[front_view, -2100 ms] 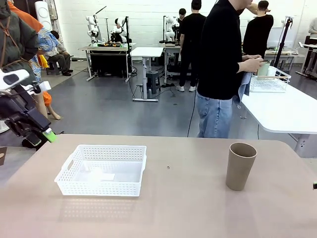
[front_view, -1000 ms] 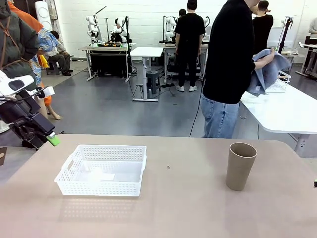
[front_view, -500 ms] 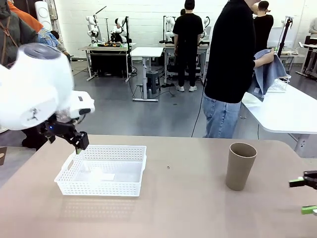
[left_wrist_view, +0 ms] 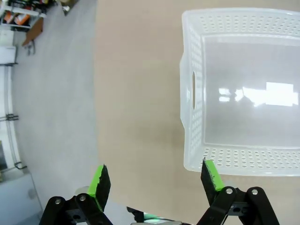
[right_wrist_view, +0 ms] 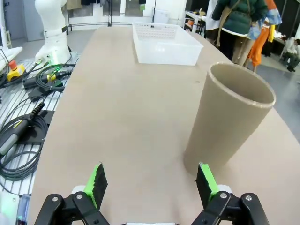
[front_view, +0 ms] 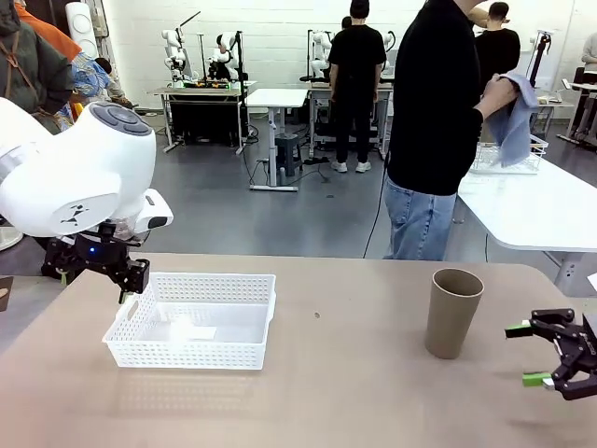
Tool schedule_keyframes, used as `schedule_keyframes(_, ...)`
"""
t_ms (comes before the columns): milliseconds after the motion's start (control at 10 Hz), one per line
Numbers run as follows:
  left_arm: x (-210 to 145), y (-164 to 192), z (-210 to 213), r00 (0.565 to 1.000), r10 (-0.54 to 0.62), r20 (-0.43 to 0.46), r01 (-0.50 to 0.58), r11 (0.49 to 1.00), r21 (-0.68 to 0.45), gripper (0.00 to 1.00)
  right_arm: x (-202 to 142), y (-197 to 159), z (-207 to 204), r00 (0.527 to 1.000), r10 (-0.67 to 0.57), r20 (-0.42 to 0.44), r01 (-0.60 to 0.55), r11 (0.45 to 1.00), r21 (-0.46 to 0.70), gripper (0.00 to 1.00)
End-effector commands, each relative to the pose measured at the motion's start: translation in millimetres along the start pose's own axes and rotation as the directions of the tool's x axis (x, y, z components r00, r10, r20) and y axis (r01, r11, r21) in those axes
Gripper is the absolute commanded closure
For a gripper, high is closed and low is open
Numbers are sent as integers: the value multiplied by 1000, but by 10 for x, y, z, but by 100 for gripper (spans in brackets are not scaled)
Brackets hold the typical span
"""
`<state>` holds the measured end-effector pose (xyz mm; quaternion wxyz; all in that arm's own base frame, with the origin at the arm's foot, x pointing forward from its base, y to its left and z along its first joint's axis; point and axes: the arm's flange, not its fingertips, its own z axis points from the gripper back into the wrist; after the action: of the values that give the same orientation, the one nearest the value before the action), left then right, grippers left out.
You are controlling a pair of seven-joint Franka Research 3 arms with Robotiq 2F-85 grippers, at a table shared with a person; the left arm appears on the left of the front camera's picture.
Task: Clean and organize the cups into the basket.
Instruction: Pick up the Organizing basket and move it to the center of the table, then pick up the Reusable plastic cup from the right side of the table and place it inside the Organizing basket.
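One tan cup [front_view: 452, 313] stands upright on the brown table, right of centre. My right gripper [front_view: 525, 354] hovers open just to its right, apart from it. In the right wrist view the cup [right_wrist_view: 229, 119] stands ahead and to the right of the open gripper [right_wrist_view: 150, 180]. The white mesh basket [front_view: 187, 355] sits at the left with nothing in it. Above the basket's left end my left gripper [front_view: 93, 280] points down, open. In the left wrist view the basket [left_wrist_view: 187, 93] lies right of the open gripper [left_wrist_view: 154, 176], with one fingertip [left_wrist_view: 209, 169] over its corner.
A person stands beyond the far edge, holding up a blue cloth [front_view: 515, 117] by a white side table [front_view: 541, 210] with a wire basket [front_view: 508, 159]. Cables [right_wrist_view: 28, 93] lie beside the table ahead and to the left of my right gripper. The other arm's base [right_wrist_view: 52, 33] stands there too.
My left arm turned and lowered its gripper near the basket's left end. My right gripper entered from the right edge toward the cup. The person raised the cloth.
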<state>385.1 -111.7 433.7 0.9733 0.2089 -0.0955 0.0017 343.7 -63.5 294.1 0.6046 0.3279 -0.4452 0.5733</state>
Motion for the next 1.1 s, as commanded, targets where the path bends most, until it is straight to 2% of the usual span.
schedule_keyframes(0,-40,-12,-87,999,38,-23,-39,996,-83,0,-328,75,-213,998,65,4,-64,997,-50,0)
schedule_keyframes(400,-179,59,-168,999,21,-24,-24,987,-157,0,-396,-155,-384,1000,-10,11,11,997,-76,0)
schedule_keyframes(600,-189,85,-157,1000,10,8,-8,976,-218,0,-428,-271,-415,997,-76,16,77,993,-86,0)
schedule_keyframes(700,-112,23,-147,999,35,-34,-40,990,-133,0,-428,-325,-407,993,-113,31,115,990,-78,0)
schedule_keyframes(800,-112,23,-147,999,35,-34,-40,990,-133,0,-410,-337,-382,990,-136,27,137,988,-65,0)
schedule_keyframes(900,-112,23,-147,999,35,-34,-40,990,-133,0,-271,-211,-284,994,-106,13,107,993,-59,0)
schedule_keyframes(1000,-112,23,-147,999,35,-34,-40,990,-133,0,-271,-211,-284,994,-106,13,107,993,-59,0)
